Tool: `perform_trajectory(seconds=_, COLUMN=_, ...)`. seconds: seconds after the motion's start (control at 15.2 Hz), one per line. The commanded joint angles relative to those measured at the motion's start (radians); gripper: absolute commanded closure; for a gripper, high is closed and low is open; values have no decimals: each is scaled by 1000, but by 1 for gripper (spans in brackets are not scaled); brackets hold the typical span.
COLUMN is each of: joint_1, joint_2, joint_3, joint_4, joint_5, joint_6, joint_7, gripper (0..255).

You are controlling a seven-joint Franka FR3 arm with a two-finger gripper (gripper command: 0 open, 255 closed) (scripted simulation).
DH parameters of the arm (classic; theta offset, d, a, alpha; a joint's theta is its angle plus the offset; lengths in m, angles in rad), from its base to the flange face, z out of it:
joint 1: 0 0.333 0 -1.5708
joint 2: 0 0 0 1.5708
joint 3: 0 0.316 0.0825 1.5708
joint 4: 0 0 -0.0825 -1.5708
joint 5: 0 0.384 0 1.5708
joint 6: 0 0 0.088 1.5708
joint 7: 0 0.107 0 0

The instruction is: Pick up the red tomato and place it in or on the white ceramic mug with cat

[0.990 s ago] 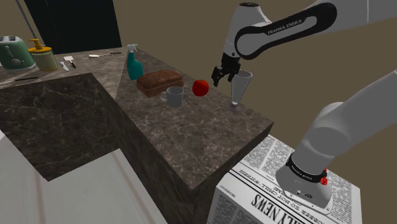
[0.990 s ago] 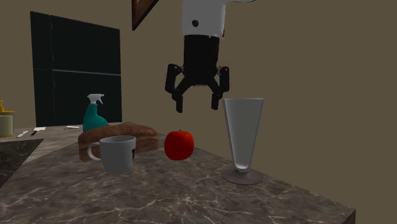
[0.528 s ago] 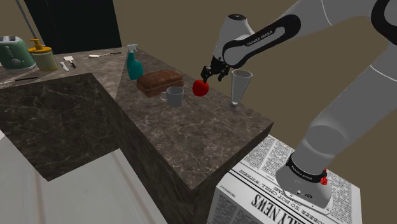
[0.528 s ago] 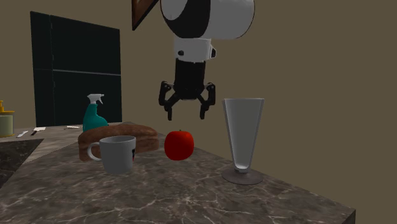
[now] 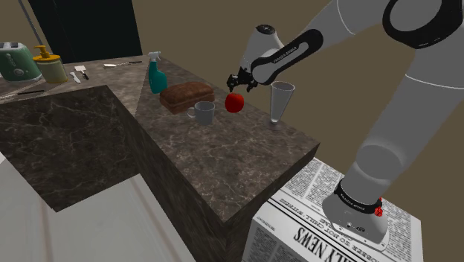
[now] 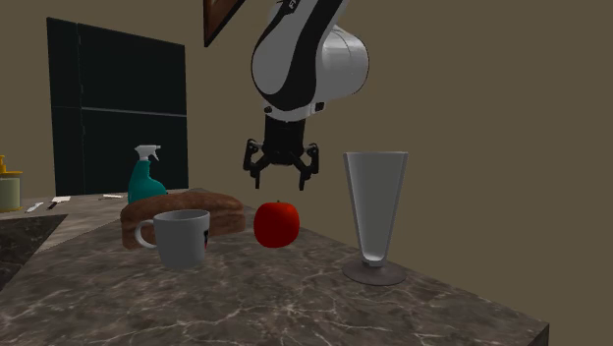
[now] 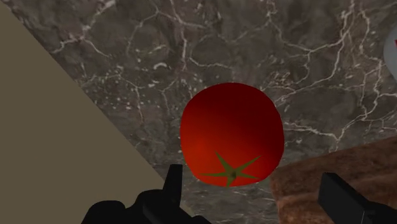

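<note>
Tomato: red, green stem star facing up; it rests on the dark veined worktop, free of any grasp.
Tomato position: in the second exterior view it stands between the mug and a tall clear glass. It is near the mug without touching it, and just beside a brown bread loaf.
Mug: pale, upright, mouth open upward, handle toward the second exterior view's left; a small dark mark shows on its side, too small to identify.
Gripper: fingers spread wide and holding nothing. It hangs pointing down directly above the tomato, with a clear gap to the fruit.
Alignment: in the wrist view the tomato lies ahead of the fingers and within their span, though nearer one finger than the other.
Step in hand: approach to the pick, judged; no grasp is made and nothing is placed.
Next move calls for: a slight sideways correction to centre the fruit, then a straight descent until the fingers straddle its widest part, then a gentle closure.
Risks: a round, smooth fruit may roll if one finger arrives first. The loaf sits close to one finger's path, and the glass stands near the arm's side.
Other items: a teal spray bottle stands behind the loaf, well clear.
</note>
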Motion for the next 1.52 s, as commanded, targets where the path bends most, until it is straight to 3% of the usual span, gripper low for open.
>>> perform_trajectory(seconds=0.0, joint_1=-3, joint_2=29, joint_3=-5, joint_4=10, joint_5=-17, joint_6=24, joint_7=16, gripper=0)
perform_trajectory(seconds=0.33, joint_1=-3, joint_2=92, joint_3=-15, joint_4=32, joint_5=-45, joint_6=64, joint_7=38, gripper=0)
perform_trajectory(seconds=0.79, joint_1=-3, joint_2=92, joint_3=-15, joint_4=32, joint_5=-45, joint_6=64, joint_7=38, gripper=0)
perform_trajectory(seconds=0.86, joint_1=-3, joint_2=92, joint_3=-15, joint_4=32, joint_5=-45, joint_6=64, joint_7=38, gripper=255)
perform_trajectory(seconds=1.45, joint_1=-3, joint_2=92, joint_3=-15, joint_4=32, joint_5=-45, joint_6=64, joint_7=38, gripper=255)
